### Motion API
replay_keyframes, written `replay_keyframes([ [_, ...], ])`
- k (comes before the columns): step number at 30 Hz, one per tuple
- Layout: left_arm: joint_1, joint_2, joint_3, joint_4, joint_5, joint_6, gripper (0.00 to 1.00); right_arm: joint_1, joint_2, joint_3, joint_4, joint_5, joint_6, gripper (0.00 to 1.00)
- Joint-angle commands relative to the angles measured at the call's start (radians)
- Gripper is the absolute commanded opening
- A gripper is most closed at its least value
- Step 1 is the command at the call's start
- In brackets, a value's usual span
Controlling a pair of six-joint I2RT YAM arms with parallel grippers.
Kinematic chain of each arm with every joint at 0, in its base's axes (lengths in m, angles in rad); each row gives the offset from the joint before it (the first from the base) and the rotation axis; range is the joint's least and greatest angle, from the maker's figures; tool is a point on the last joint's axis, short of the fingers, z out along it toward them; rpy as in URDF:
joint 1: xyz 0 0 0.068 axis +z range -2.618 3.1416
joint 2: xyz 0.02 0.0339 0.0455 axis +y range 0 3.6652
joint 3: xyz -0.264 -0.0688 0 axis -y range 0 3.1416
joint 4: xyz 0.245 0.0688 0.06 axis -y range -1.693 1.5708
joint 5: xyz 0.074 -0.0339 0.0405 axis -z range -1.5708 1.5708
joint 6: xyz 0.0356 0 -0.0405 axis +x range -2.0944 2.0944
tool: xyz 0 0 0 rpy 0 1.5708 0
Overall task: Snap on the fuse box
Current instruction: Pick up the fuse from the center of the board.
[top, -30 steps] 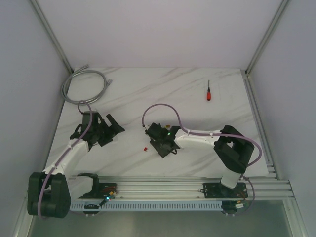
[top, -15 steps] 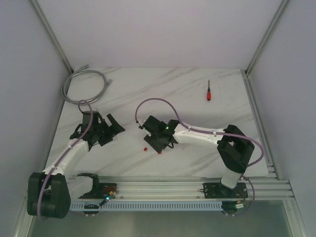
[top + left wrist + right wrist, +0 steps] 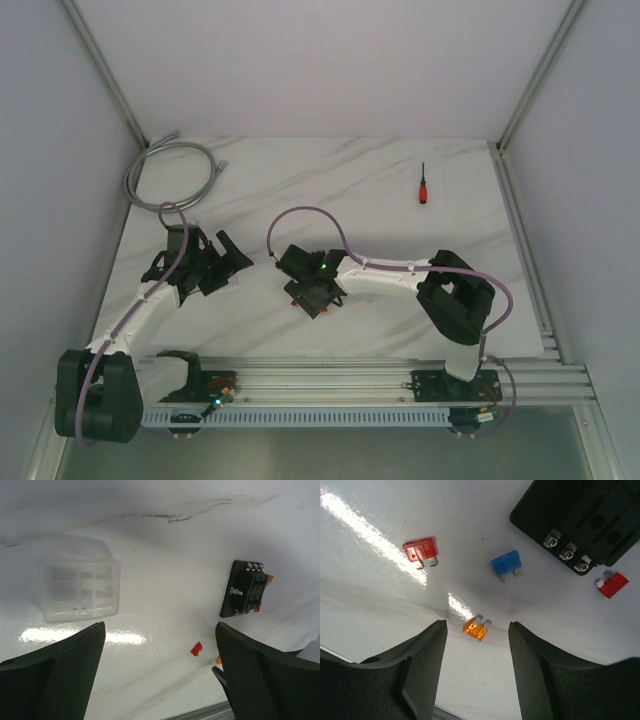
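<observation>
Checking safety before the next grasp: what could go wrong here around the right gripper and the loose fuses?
The orange fuse lies flat between the open jaws of the right gripper; closing may flick it away or pinch it askew. The blue fuse and a red fuse lie close by, so a finger could nudge them. The fuse box lies unheld and might slide if pushed.

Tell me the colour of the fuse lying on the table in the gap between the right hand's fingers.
Orange. The fuse shows best in the right wrist view.
</observation>
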Motion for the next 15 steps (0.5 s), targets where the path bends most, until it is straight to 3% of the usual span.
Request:
replay_keyframes([
  [1, -0.003, -0.005, 0.029, 0.013, 0.009, 0.012, 1.0, 0.006, 0.019, -0.011, -0.016, 0.06, 0.046, 0.6],
  [15, -0.008, -0.017, 0.023, 0.012, 0.014, 0.001, 1.0, -0.042, -0.047, -0.115, -0.011, 0.131, 0.082, 0.58],
])
